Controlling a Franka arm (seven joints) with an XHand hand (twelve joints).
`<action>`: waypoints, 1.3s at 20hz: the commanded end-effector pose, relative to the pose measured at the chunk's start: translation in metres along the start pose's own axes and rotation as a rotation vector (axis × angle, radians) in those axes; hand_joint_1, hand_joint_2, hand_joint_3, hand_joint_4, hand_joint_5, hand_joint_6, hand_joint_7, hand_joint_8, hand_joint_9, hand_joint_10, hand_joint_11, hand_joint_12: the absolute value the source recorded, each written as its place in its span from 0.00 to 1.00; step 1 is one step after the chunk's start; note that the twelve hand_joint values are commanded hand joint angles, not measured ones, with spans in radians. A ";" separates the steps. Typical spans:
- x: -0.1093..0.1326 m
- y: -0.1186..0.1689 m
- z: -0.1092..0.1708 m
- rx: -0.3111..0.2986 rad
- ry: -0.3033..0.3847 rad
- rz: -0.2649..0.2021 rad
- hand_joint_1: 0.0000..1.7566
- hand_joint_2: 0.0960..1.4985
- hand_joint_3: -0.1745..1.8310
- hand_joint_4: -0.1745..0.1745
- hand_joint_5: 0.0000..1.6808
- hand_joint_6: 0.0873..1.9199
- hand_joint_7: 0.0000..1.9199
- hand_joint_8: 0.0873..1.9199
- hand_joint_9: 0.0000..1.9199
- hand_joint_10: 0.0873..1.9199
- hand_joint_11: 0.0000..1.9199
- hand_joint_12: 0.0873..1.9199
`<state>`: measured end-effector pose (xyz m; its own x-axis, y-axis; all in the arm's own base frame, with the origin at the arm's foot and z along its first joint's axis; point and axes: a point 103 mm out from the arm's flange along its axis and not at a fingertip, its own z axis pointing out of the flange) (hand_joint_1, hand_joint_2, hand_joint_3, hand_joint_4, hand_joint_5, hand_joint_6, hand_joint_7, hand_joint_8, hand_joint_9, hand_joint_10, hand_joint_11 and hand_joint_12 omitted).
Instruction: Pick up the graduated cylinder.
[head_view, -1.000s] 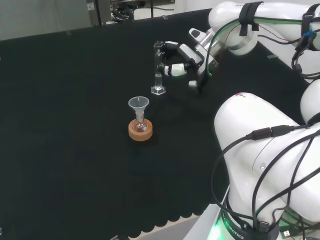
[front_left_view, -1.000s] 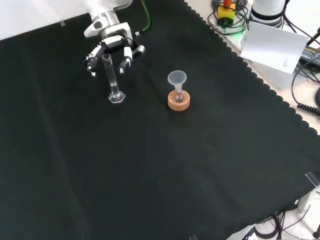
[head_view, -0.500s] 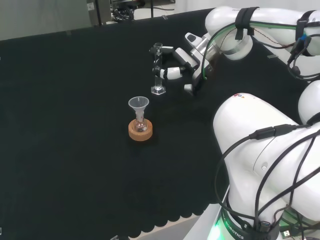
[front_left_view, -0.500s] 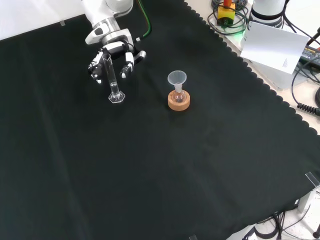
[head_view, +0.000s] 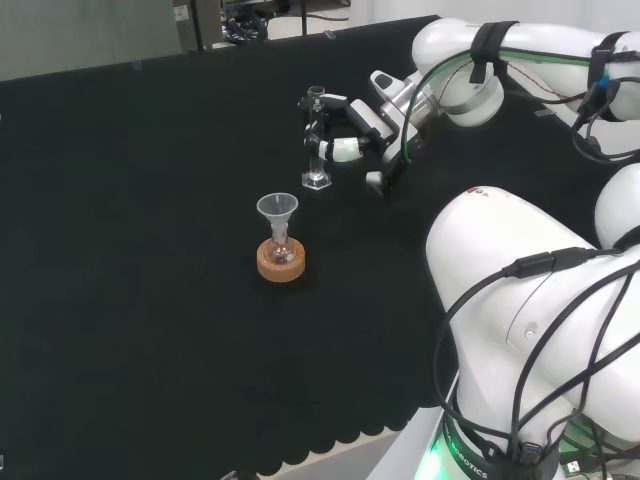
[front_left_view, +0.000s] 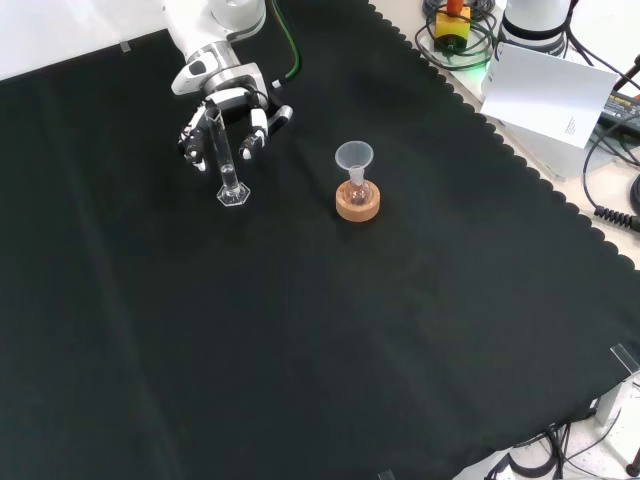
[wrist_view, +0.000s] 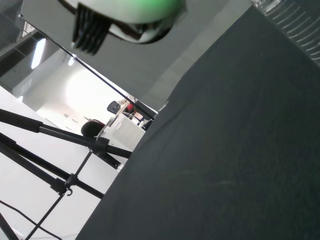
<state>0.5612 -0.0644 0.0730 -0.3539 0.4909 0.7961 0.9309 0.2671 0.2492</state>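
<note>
Watching the hand (front_left_view: 228, 112) wrap its curled fingers around the upper part of the graduated cylinder (front_left_view: 226, 160), though I can't tell if they're touching it yet. It stands upright on the surface (front_left_view: 300, 330), roughly 9 o'clock of the funnel-topped flask (front_left_view: 355, 180) (front view). Lift not yet done.

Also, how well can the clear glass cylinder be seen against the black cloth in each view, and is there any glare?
Head view: the graduated cylinder is faint, mainly its rim and base catching light beside the hand. Front view: it reads clearer, with bright edges. Wrist view: its ribbed markings are close and blurred; the bright room behind the black cloth looks washed out.
</note>
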 end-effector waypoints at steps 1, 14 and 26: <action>-0.001 -0.001 0.002 0.001 0.017 0.004 0.58 0.37 0.43 0.38 0.31 0.14 0.33 0.26 0.46 0.18 0.27 0.63; -0.004 -0.001 0.005 -0.010 0.029 0.013 0.59 0.44 0.42 0.44 0.38 0.26 0.37 0.27 0.51 0.16 0.33 0.61; -0.005 -0.001 0.007 -0.016 0.048 0.018 0.59 0.46 0.41 0.46 0.39 0.29 0.39 0.26 0.53 0.14 0.37 0.59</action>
<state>0.5616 -0.0614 0.0644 -0.3330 0.4634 0.8212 0.9387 0.2456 0.2420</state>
